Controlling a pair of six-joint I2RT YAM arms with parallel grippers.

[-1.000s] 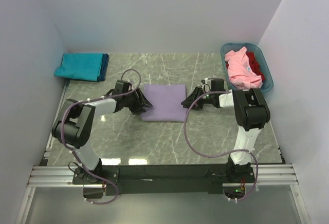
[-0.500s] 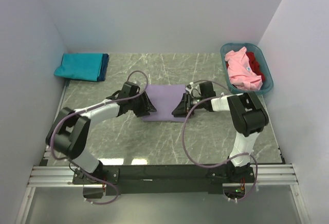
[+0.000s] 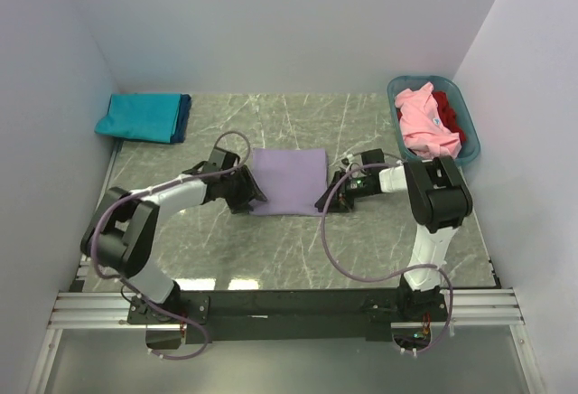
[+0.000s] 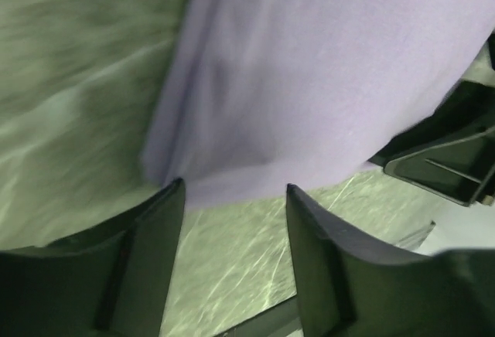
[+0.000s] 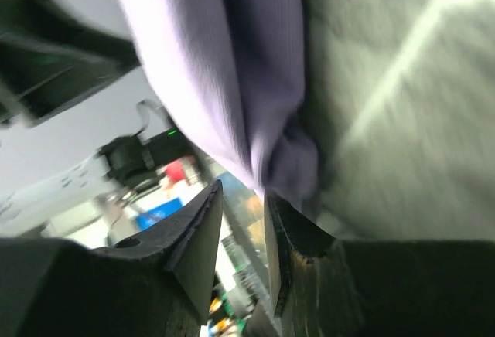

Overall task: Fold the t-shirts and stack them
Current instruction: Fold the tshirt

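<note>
Lavender shirt (image 3: 289,180): folded, left of basket (image 3: 394,105), unstacked
Teal shirt (image 3: 143,116): folded, far left of basket
Pink shirt (image 3: 424,123), red shirt (image 3: 452,114): unfolded in basket
Left gripper (image 4: 233,186): apart, empty
Right gripper (image 5: 244,190): basket-side corner, grip unclear

Blue plastic basket (image 3: 394,96) at far right corner of green marble table (image 3: 271,249), beside white wall (image 3: 271,23). Metal rail (image 3: 90,308) along near edge.
</note>
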